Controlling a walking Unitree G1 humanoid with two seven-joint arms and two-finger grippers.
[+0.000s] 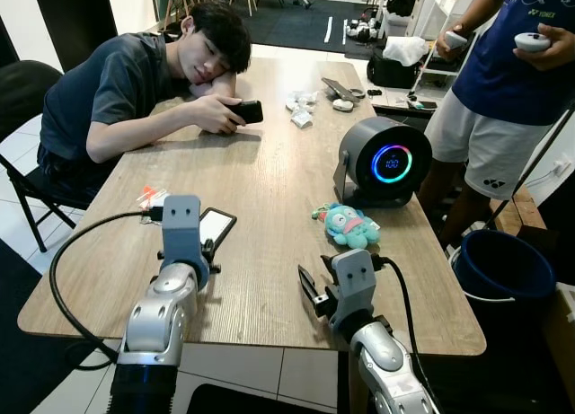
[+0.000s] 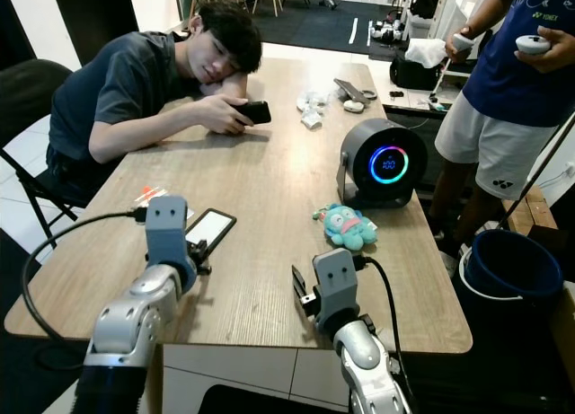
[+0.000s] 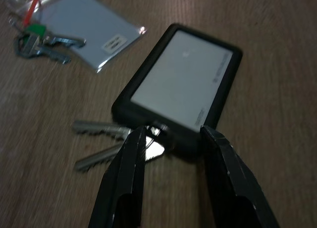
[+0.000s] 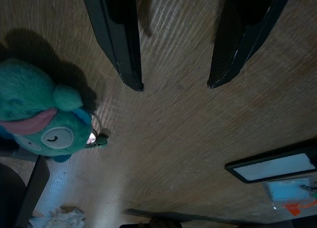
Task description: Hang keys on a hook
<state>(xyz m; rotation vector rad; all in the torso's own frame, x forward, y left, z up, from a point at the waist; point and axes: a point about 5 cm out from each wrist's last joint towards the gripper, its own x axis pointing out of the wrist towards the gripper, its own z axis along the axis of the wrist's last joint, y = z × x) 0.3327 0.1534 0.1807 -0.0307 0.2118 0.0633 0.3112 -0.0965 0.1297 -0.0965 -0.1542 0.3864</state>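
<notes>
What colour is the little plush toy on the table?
The plush toy is teal-green with a pink mouth, clearest in the left eye view.

A round black speaker (image 1: 384, 162) with a glowing ring stands on the wooden worktop (image 1: 260, 180). Just in front of the speaker lies a teal soft toy (image 1: 349, 225). Across the worktop from the speaker, a person (image 1: 135, 91) rests their head and holds a phone (image 1: 248, 111). A blue bucket (image 1: 499, 266) stands on the floor near the speaker's side.

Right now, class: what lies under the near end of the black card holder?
Two silver keys stick out from beneath the black card holder, beside the left gripper, whose open fingers straddle that end. Their ring and heads are mostly covered.
</notes>
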